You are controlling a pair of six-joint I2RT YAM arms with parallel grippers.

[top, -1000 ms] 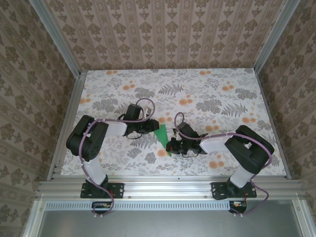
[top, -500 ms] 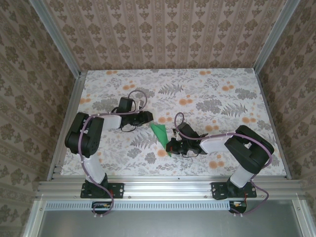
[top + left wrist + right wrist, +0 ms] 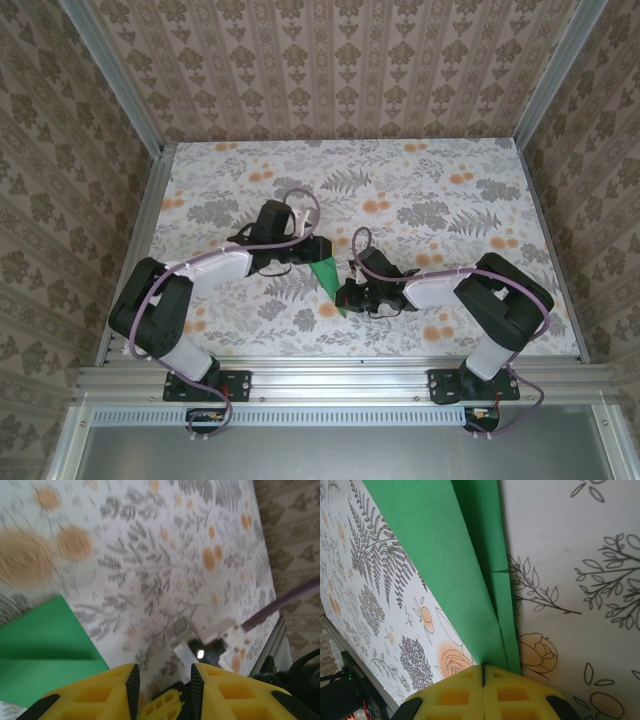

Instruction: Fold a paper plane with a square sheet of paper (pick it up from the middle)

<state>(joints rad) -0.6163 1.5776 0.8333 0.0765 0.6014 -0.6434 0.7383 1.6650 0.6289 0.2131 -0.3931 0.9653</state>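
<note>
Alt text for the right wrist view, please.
The right gripper, shut, pinches the narrow end of the folded green paper at the bottom edge. The paper widens toward the top left over a floral-print table.

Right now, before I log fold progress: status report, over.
Right end effector shut on green paper, near end. Left end effector open, empty, beside its far end. Paper creased lengthwise. Nothing blocking.

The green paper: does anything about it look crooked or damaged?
Slightly. On the green paper the folded layers overlap unevenly, edges askew toward the right end effector pinching its narrow end. One edge shows a small nick-like mark; no clear tear.
</note>
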